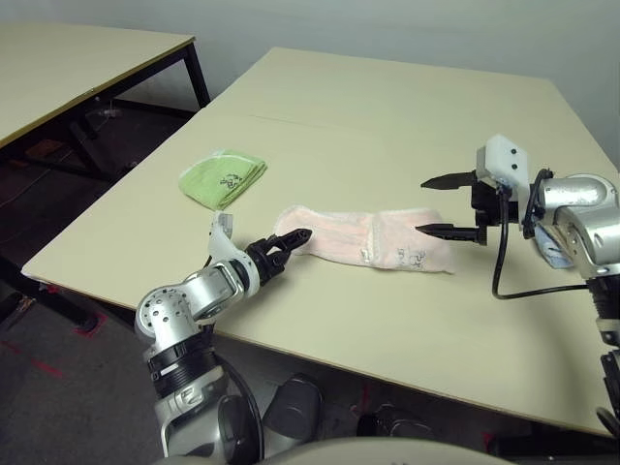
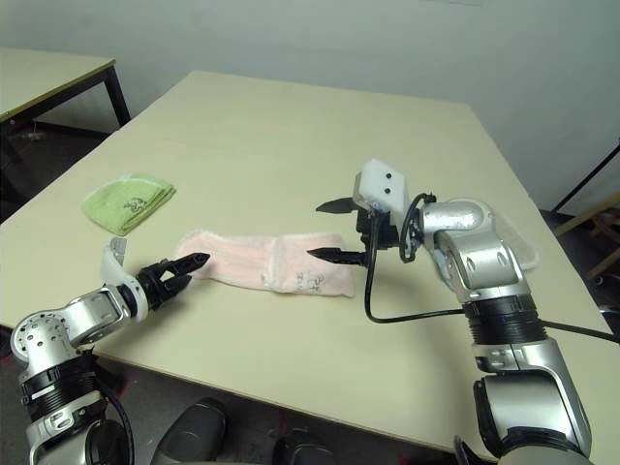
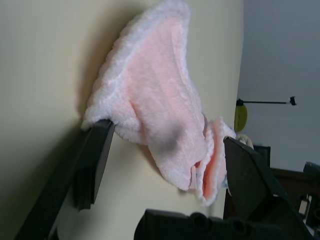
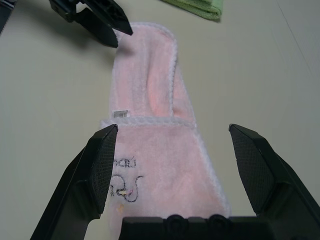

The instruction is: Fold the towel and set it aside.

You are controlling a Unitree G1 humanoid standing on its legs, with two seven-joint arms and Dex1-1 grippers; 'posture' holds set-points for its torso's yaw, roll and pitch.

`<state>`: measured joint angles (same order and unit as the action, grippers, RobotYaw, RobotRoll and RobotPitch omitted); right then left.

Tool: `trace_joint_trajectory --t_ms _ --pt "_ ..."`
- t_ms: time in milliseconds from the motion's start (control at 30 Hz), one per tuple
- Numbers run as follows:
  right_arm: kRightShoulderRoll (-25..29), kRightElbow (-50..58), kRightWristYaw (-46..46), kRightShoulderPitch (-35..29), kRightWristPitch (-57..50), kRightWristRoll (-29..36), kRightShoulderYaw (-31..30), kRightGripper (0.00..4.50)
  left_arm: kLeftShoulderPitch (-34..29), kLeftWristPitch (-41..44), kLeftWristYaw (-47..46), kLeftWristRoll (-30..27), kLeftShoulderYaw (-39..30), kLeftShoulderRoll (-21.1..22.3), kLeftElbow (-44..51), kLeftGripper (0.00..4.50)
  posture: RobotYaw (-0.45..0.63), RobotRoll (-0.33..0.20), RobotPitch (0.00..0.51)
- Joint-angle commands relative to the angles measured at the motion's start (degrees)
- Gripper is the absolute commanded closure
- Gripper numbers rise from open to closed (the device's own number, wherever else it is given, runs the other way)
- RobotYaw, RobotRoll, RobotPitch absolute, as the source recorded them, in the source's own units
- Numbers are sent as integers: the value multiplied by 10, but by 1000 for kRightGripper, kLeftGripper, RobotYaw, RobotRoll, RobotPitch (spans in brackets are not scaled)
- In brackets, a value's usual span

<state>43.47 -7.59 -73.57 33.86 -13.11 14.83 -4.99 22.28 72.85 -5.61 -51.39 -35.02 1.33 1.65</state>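
Observation:
The pale pink towel [image 1: 363,242] lies on the table folded into a long strip running left to right, with its white tag and dark embroidered motif [image 4: 125,180] on the right-hand part. My left gripper [image 1: 286,250] is open low at the strip's left end, and in the left wrist view the towel [image 3: 160,100] bunches just ahead of its fingers [image 3: 95,160]. My right gripper [image 1: 450,205] hovers open over the right end, both fingers well above the cloth. The right wrist view looks down the strip between its fingers [image 4: 102,165] to the left gripper [image 4: 100,20].
A green folded towel [image 1: 223,177] lies left of and behind the pink one. The beige table [image 1: 387,107] stretches bare behind both grippers, and its front edge [image 1: 291,354] is close. A second table [image 1: 77,58] stands far left. A pale cloth [image 2: 531,254] peeks from behind my right forearm.

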Motion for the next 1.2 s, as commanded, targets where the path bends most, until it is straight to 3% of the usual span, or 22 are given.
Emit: trace_joint_trajectory --t_ms 33,233,667,767,1133,1200 --pt "13 8 -19 -9 -7 12 5 35 -7 -32 -16 33 3 12 -38 0 246 0 60" --pt "34 14 -37 -25 -7 15 5 35 -8 -44 -14 24 14 23 -48 0 245 0 57" --pt "26 27 -23 -25 -2 20 10 35 -8 -85 -5 32 46 29 -79 0 239 0 51" --pt "28 33 -24 -28 -5 27 11 0 -5 -101 5 34 61 29 -84 618 241 0 47" --pt "60 14 -34 -36 -4 28 19 0 31 -169 68 64 105 46 -112 4469 231 0 39" --pt "65 5 -32 -37 0 25 25 0 35 -170 86 70 125 52 -101 4469 227 0 41"
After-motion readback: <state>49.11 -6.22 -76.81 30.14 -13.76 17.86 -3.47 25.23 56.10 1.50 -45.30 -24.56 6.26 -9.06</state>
